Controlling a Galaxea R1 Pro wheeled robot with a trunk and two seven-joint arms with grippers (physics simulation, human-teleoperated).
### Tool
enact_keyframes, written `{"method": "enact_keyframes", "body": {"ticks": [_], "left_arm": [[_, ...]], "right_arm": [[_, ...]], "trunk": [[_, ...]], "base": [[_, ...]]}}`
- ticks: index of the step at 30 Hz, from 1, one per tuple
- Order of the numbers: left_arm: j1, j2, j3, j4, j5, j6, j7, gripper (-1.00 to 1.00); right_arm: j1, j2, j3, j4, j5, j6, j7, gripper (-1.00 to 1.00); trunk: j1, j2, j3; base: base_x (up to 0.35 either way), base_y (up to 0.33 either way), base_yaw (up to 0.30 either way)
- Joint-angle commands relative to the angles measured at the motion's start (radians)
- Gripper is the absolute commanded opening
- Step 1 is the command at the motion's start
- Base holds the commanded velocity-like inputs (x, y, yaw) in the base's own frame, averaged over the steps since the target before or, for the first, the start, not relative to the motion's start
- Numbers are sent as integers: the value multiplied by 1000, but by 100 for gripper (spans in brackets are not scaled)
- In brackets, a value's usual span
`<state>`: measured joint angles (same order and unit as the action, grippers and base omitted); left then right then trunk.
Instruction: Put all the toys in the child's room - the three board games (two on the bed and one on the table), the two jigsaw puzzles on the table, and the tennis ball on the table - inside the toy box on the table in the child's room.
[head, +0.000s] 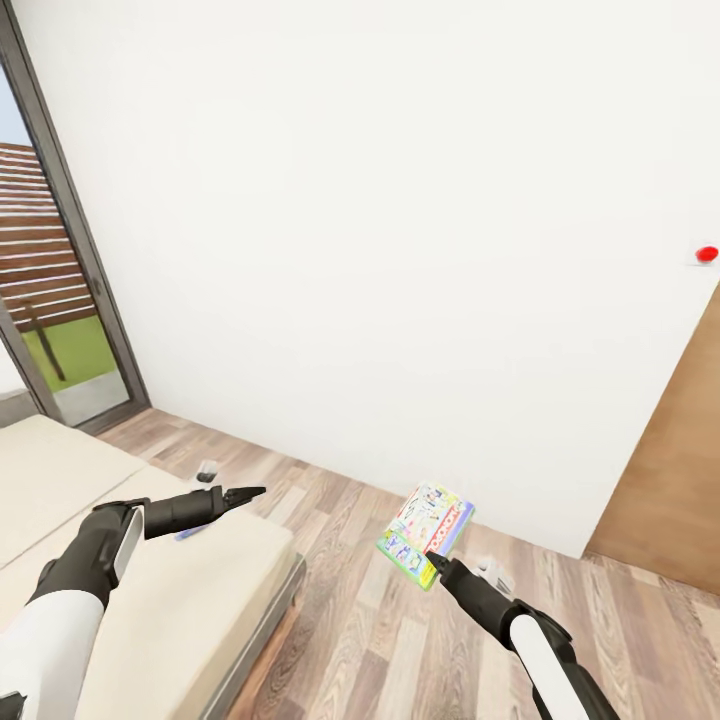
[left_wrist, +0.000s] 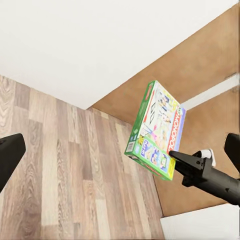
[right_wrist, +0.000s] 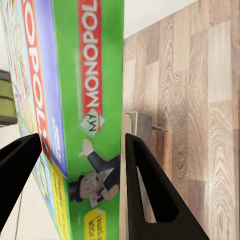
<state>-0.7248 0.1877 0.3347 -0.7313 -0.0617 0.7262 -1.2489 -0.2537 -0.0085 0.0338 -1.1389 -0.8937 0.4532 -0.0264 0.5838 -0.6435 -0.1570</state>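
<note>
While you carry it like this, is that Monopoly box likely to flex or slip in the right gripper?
The board game probably stays stiff: its edges look straight. The right gripper pinches only one corner, so the tilted box may well pivot or slide. Its printed cover looks smooth, possibly slippery.

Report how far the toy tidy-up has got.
Done: nothing visibly stowed; no toy box is in sight. In hand: the right gripper is clamped on the edge of the white-green board game, held over the wood floor beside the bed. The left gripper is open, empty. Left: carrying it to the box.
</note>
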Motion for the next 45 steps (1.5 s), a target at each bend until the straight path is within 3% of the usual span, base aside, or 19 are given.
{"method": "enact_keyframes", "body": {"ticks": [1, 7, 42, 45], "left_arm": [[-1, 0, 4, -1, -6, 10, -8, 100], [-1, 0, 5, -1, -5, 9, -12, 100], [-1, -1, 3, -1, -7, 10, -6, 100], [-1, -1, 3, -1, -7, 10, -6, 100]], "right_arm": [[-1, -1, 1, -1, -7, 2, -3, -100], [-1, -1, 1, -1, -6, 2, -3, -100], [-1, -1, 1, 1, -2, 2, -3, -100], [-1, -1, 1, 6, -2, 2, -3, -100]], "trunk": [[0, -2, -1], [0, -2, 3], [-134, 243, 137], [-134, 243, 139]], "base": [[0, 0, -264], [0, 0, -264], [0, 0, -256], [0, 0, -249]]}}
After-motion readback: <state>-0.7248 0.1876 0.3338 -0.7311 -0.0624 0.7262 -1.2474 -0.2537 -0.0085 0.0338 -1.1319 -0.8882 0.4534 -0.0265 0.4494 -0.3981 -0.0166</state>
